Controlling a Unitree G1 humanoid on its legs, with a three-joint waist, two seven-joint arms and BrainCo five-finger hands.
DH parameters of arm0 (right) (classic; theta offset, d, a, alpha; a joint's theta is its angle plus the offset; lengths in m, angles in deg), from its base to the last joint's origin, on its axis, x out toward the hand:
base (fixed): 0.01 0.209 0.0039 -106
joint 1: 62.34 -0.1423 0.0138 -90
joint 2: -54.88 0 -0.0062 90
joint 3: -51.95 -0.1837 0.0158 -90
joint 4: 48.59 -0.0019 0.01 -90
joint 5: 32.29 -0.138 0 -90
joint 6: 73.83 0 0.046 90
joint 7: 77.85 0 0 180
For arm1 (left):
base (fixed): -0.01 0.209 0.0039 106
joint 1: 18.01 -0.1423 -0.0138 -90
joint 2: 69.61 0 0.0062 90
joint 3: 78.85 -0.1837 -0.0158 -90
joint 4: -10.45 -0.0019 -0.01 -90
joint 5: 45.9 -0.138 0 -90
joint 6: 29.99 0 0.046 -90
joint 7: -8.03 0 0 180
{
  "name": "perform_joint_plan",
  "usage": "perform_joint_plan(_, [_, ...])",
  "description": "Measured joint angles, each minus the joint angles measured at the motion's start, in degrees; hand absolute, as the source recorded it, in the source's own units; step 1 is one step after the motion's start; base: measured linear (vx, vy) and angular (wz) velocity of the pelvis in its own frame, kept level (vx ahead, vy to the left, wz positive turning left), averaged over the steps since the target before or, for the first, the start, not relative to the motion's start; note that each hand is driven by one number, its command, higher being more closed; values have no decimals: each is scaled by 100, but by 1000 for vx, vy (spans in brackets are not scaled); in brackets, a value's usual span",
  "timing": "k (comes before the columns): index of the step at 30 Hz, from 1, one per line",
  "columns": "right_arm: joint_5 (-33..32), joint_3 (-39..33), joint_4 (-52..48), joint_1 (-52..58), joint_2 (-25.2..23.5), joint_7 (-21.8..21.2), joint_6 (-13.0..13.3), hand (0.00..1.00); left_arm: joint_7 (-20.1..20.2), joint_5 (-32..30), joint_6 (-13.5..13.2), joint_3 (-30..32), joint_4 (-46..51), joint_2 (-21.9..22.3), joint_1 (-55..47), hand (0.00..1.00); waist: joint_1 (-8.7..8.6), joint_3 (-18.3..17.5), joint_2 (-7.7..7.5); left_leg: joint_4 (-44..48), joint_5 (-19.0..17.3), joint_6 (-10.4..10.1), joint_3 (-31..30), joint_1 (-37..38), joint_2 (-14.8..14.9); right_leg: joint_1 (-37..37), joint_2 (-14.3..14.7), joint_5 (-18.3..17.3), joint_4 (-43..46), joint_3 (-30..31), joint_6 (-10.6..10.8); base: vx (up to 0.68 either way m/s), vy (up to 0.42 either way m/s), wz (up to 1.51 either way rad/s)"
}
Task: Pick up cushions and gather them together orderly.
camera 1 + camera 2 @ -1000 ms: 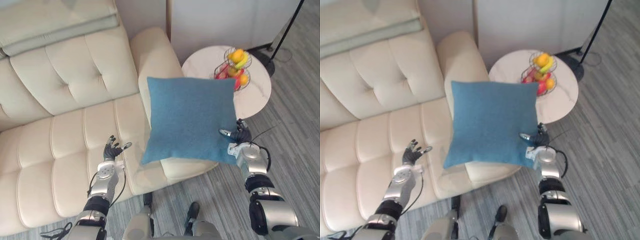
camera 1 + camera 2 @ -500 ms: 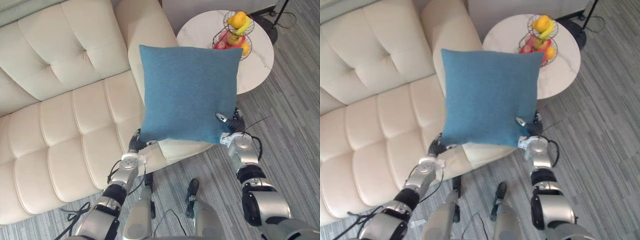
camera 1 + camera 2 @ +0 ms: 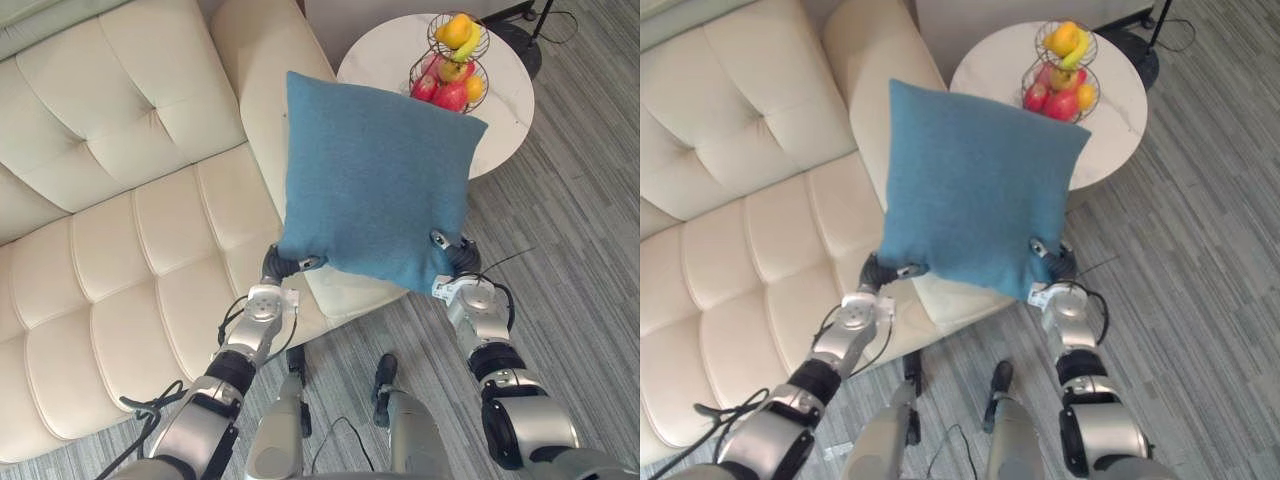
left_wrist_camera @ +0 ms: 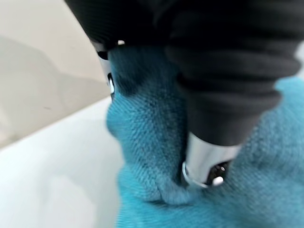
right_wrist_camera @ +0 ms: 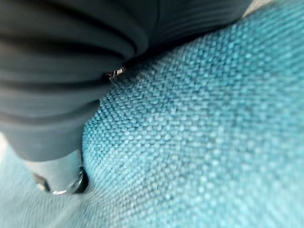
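blue cushion (image 3: 375,180) is up in the air over the sofa's (image 3: 120,230) armrest end, left hand (image 3: 280,266) and right hand (image 3: 458,260) each pinching a bottom corner (right one's half hidden, looks clamped), probably to hang it flat for neat stacking

Plain teal-blue cushion (image 3: 375,190), cream tufted sofa (image 3: 120,230) — white table (image 3: 505,112), grey streaked floor (image 3: 585,250).

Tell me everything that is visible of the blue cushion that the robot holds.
The blue cushion is square and plump, of coarse woven teal cloth, plain. It hangs in the air, tilted, its face toward the head camera, before the cream sofa and the round white table. The left hand pinches its lower left corner; the right hand pinches its lower right corner.
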Motion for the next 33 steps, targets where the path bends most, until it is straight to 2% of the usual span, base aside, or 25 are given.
perform_joint_plan(9, [-244,188,-347,360,-20,-128,24,100,6,17,-11,-195,302,-25,-134,100,-66,-2,2,0,-1,-1,30,125,-1,81,-2,-2,20,64,3,19,-3,-3])
perform_joint_plan(12, [-407,225,-950,846,-62,-129,26,100,4,27,-13,-195,730,-23,-440,100,-75,-4,6,0,-2,-3,28,154,1,106,-2,-4,22,65,6,13,0,1])
perform_joint_plan(19, [-554,297,-2535,2356,-430,-147,16,100,4,141,-14,-207,2131,4,-1768,100,-95,-94,45,-2,-123,-97,-29,670,14,689,-3,-151,-11,-21,47,39,-2,6])
perform_joint_plan(27, [-627,561,-4269,3772,-855,-264,19,100,39,384,-15,-79,3551,77,-3294,100,-83,-723,63,-1,-185,-94,-180,1028,-13,1261,-22,-292,-112,-299,86,67,-6,17])
perform_joint_plan(33, [-380,851,-5127,4352,-1032,-416,51,100,149,592,-242,82,4556,93,-4285,100,56,-1162,42,-2,-223,-69,-352,1244,-11,1659,-12,-346,-211,-522,107,0,-1,19])
